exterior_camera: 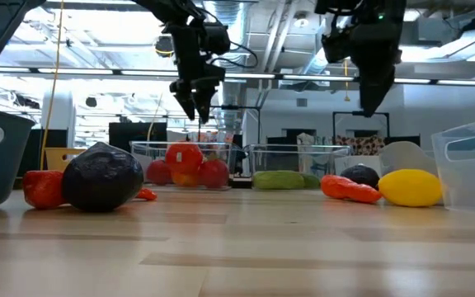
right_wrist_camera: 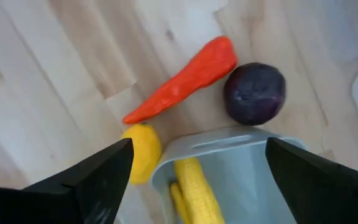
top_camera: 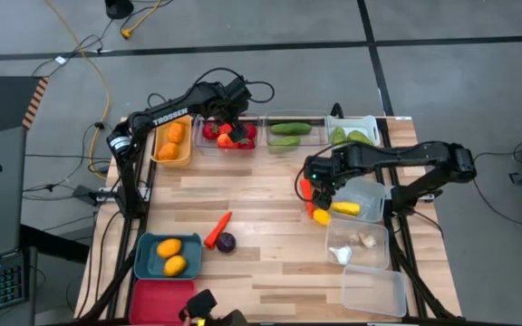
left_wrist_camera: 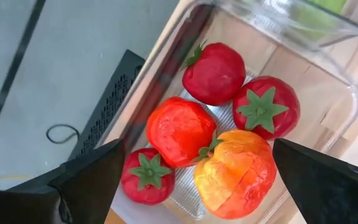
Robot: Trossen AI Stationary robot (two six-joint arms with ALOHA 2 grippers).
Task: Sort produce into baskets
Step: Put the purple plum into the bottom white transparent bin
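Note:
My left gripper point(top_camera: 227, 127) hangs open above a clear basket point(top_camera: 229, 145) at the far edge. In that basket lie red tomatoes point(left_wrist_camera: 214, 71) and an orange-red fruit point(left_wrist_camera: 236, 174). My right gripper point(top_camera: 319, 188) stands open above the table at the right. Below it, on the wood, lie a long orange-red pepper point(right_wrist_camera: 185, 78), a dark purple round piece point(right_wrist_camera: 254, 93) and a yellow lemon point(right_wrist_camera: 143, 148). They lie beside a clear basket point(right_wrist_camera: 229, 140) holding yellow corn point(right_wrist_camera: 194, 186). Neither gripper touches anything.
Along the far edge stand an orange-yellow basket point(top_camera: 157, 156) of oranges, a clear one point(top_camera: 290, 142) with cucumbers and a white one point(top_camera: 367, 120) with green pieces. A teal basket point(top_camera: 143, 258), a red one point(top_camera: 161, 299), a pepper point(top_camera: 217, 230) and a purple piece point(top_camera: 227, 243) are near left. Two clear baskets point(top_camera: 372, 292) are near right.

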